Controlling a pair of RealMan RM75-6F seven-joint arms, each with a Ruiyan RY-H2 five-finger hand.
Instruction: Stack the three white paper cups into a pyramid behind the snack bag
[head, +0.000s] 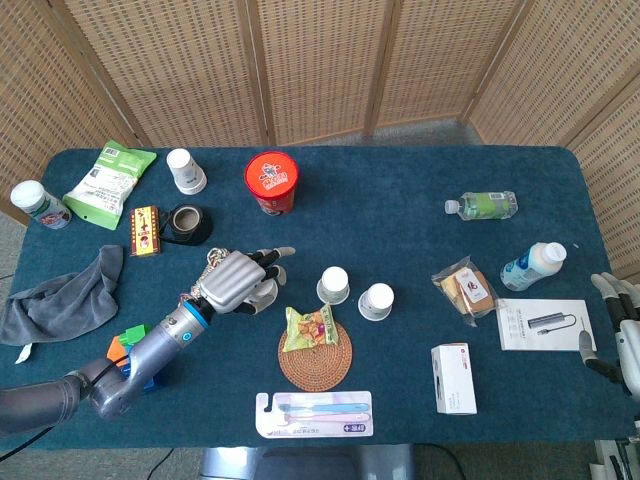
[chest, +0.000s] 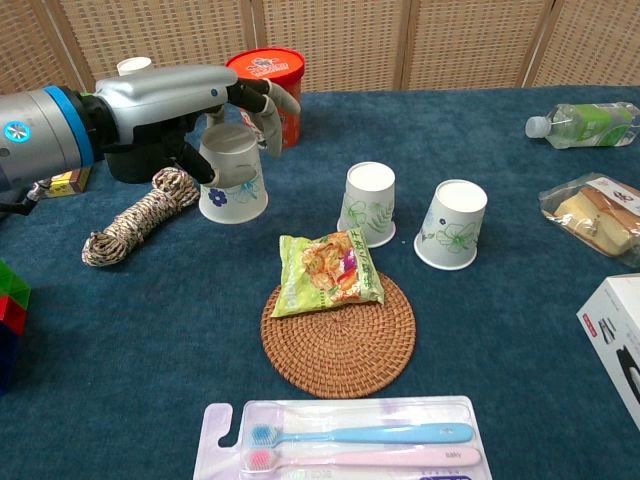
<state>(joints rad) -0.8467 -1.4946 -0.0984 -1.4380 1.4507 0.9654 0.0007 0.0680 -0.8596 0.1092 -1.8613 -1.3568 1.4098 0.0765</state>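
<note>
L hand (chest: 190, 100) grips white paper cup (chest: 231, 183) upside down, blue flower print, rim well above bench (chest: 520, 330). R hand (head: 612, 322) at edge, fingers apart, holding nothing.

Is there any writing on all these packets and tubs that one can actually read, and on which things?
No text here is legible.
Red tub: white emblem on its side, characters blurred.
Snack bag: printed picture, words too small.
Green pouch: white label, unreadable.
White box: small red mark, unreadable.
Leaflet: printed picture, lettering too small.
Toothbrush pack: card print at the bottom, cut off.
Paper cups: flower prints, no words.
</note>
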